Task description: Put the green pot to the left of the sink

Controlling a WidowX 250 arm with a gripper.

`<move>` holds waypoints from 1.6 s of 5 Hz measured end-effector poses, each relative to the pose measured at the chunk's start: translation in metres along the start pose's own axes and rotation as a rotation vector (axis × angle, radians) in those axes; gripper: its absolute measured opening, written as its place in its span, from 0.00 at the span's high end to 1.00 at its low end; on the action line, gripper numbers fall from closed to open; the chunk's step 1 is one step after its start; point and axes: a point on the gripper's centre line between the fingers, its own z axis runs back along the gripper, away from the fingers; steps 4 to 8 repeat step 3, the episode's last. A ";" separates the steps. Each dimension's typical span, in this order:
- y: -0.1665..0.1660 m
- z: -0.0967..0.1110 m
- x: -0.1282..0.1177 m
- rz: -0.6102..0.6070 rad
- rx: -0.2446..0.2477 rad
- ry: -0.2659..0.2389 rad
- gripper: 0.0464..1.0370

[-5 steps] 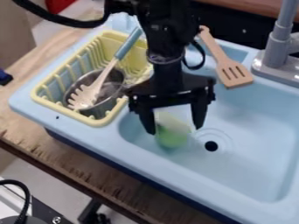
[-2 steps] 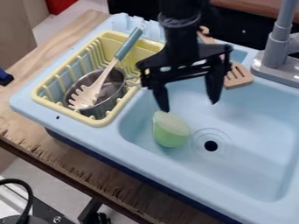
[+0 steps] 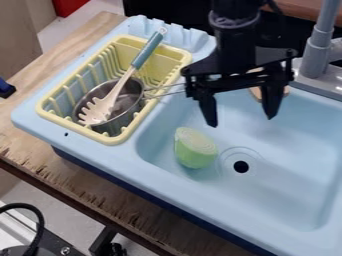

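Status: looking at black two-finger gripper [image 3: 241, 120], released, spread wide, holding nothing. Hangs above light-blue plastic sink [image 3: 294, 195], at 2 o'clock from light-green rounded toy piece [image 3: 196, 152]. Reads more like cut vegetable than pot, but taking it as the task's green pot. Lies in basin on the 9 o'clock side, pale ringed face up and tilted, with round dark drain hole [image 3: 241, 167] near at 4 o'clock.

Looks light and fairly stiff, probably plastic. Likely to slip or roll on those curved sides if pinched off-centre or too high. Best to come down from above, straddle at 2 and 8 o'clock, close low around the fat middle, below the ringed face. Squeeze moderately.

Then needs lifting clear of the rim and carrying to 10 o'clock. Could mean yellow plastic rack [image 3: 165, 62], with shiny steel pot [image 3: 122, 120] in it, or bare wood counter [image 3: 37, 80] beyond; can't tell which.
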 end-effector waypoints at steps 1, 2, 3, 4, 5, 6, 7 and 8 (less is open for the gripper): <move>-0.007 0.007 0.005 -0.028 -0.012 -0.006 0.04; -0.011 0.016 0.021 -0.027 -0.016 -0.003 0.04; -0.014 0.025 0.039 0.006 -0.015 -0.005 0.04; -0.014 0.025 0.039 0.006 -0.015 -0.005 0.04; -0.014 0.025 0.039 0.006 -0.015 -0.005 0.04; -0.014 0.025 0.039 0.006 -0.015 -0.005 0.04; -0.014 0.025 0.039 0.006 -0.015 -0.005 0.04; -0.014 0.025 0.039 0.006 -0.015 -0.005 0.04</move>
